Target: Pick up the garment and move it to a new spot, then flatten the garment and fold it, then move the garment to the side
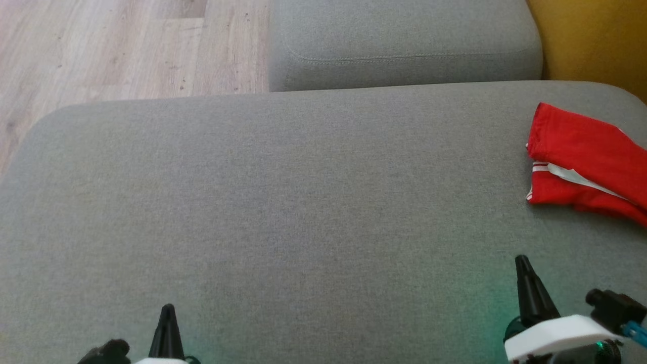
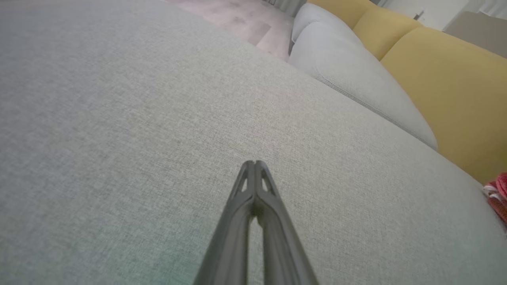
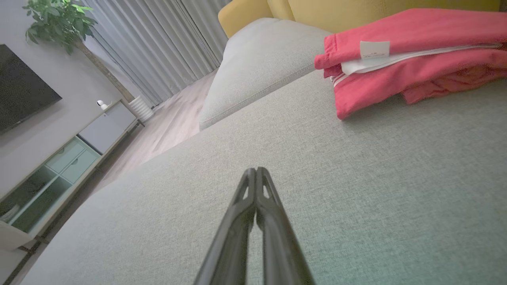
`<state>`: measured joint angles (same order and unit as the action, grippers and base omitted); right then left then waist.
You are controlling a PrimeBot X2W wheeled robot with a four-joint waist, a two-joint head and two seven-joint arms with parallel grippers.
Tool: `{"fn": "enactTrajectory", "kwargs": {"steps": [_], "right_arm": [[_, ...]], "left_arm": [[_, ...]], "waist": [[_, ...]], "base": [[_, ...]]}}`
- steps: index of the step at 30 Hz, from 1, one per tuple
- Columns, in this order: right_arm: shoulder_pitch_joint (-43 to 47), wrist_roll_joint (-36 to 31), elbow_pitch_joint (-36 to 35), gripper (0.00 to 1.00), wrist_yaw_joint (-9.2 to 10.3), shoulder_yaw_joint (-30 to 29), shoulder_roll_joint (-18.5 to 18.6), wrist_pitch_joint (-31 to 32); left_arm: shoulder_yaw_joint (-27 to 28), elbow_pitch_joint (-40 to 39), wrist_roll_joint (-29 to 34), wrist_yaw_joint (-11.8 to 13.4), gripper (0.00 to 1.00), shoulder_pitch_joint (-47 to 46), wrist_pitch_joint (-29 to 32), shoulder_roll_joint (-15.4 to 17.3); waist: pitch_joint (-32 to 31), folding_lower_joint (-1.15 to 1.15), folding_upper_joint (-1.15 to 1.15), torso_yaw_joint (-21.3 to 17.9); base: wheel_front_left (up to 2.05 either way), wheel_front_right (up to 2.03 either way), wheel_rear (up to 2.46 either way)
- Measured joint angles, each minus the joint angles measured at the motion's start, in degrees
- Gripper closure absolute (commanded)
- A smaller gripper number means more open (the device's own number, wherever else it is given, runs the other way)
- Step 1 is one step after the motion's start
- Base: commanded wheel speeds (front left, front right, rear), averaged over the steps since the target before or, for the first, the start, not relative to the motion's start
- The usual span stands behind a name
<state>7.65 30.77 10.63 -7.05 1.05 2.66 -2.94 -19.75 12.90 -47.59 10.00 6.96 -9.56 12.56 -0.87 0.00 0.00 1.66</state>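
our two grippers sit closest, low in the head view: the left gripper [image 1: 167, 309] at the lower left and the right gripper [image 1: 522, 262] at the lower right. each has its dark fingers pressed together and carries nothing. both point out over the wide grey seat cushion [image 1: 303, 202]; we cannot tell whether the tips touch the fabric.

plain grey upholstery runs from the right gripper up to the red garment [image 1: 581, 151], which lies ahead of it and further to the right, well apart from it. we see the garment folded into a compact stack at the right end of the cushion, partly cut off by the edge of the head view. white stripes and a white layer show along its near side, and a small white label [image 3: 374, 49] sits on the top fold.

just behind the garment rises the yellow backrest [image 1: 591, 35]. a second grey cushion [image 1: 399, 45] butts against the far edge of the seat. pale wood floor [image 1: 101, 45] lies beyond on the left. further off, in the right wrist view, stand grey curtains [image 3: 158, 39], a leafy plant [image 3: 59, 19], a low cabinet [image 3: 71, 154] and a dark screen [image 3: 20, 91] on the wall.
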Motion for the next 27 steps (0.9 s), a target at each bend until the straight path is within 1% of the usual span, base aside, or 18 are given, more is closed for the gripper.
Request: {"fn": "enactTrajectory", "kwargs": {"steps": [15,27], "right_arm": [[-1.6,9.4,0.7,1.0,0.0,-0.9,0.1,1.0],[-2.8,17.4,1.2,1.0,0.0,-1.5,0.2,2.0]], "left_arm": [[3.4,0.3,-6.7,-2.5,1.0,-1.3,2.1,-1.1],[6.4,0.8,-12.4,-4.6,1.0,-2.5,4.0,-2.5]], "waist": [[0.2,0.0,0.0,-0.2],[0.3,0.0,0.0,-0.5]], "base": [[0.0,0.0,0.0],[0.0,0.0,0.0]]}}
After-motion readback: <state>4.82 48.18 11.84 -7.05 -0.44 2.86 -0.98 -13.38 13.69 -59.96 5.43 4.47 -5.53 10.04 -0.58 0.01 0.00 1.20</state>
